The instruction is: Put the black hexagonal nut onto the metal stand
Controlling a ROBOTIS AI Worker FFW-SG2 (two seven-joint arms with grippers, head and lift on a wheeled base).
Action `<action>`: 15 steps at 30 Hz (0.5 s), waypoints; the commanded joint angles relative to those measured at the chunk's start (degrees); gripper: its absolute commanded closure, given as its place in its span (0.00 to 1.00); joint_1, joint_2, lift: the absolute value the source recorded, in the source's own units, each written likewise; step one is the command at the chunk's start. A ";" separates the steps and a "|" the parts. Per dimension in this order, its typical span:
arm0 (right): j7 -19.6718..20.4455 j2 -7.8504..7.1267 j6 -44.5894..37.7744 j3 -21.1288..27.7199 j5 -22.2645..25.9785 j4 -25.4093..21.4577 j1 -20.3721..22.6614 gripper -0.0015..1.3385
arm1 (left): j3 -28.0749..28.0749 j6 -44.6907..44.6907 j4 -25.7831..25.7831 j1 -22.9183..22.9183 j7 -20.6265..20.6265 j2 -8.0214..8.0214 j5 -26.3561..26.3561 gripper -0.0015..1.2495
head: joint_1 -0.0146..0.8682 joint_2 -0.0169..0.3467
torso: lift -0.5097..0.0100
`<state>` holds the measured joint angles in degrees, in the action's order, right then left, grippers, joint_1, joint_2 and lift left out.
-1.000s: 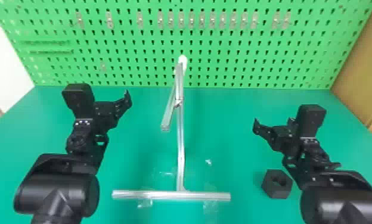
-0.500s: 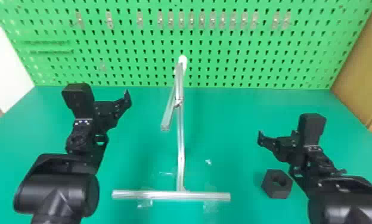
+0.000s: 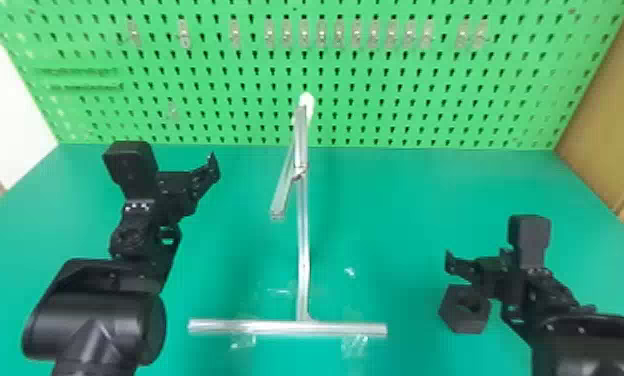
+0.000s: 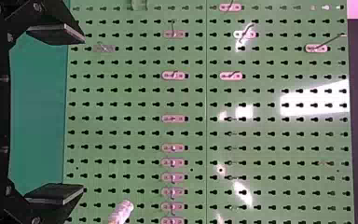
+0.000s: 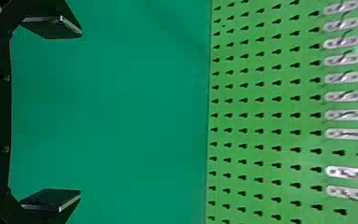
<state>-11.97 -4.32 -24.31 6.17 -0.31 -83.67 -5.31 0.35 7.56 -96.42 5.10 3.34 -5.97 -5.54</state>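
In the head view my left gripper (image 3: 176, 192) is parked above the table, left of the metal stand (image 3: 303, 250). Its pads spread wide and empty in the left wrist view, where the gripper (image 4: 81, 114) faces the pegboard. My right gripper (image 3: 496, 272), in the head view, is just beyond and to the right of the black hexagonal nut (image 3: 462, 322), its left finger appearing above the nut's far side. The nut rests on the green table with its hole showing. Between the parted fingers of the right gripper (image 5: 80, 113), the right wrist view has only bare table surface.
A green pegboard (image 3: 376, 115) with small metal hooks rises behind the table. The stand's base bar (image 3: 346, 328) lies across the front middle, and an angled arm (image 3: 282, 197) sticks out from its post. Clear tape (image 3: 354, 345) touches the table by the base.
My right gripper has come back toward the table's front, shifting slightly right at first, and is now closer to the nut. The left arm, the nut and the stand have kept their places.
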 commanded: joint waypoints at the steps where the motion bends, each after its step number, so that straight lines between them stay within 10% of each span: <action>1: -0.33 -0.07 -0.91 1.04 -0.75 0.96 0.30 0.07 | 0.00 0.00 0.00 -0.09 0.00 0.00 0.00 0.13 | 0.80 0.27 | 0.98; 15: -2.44 -0.07 -2.58 3.67 -1.63 5.44 0.30 0.07 | 0.00 0.00 0.00 -0.17 0.00 0.00 0.00 0.13 | 0.80 0.27 | 0.98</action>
<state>-14.43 -4.45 -26.60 9.31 -1.67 -79.16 -5.05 0.41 7.56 -96.42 5.01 3.34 -5.98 -5.54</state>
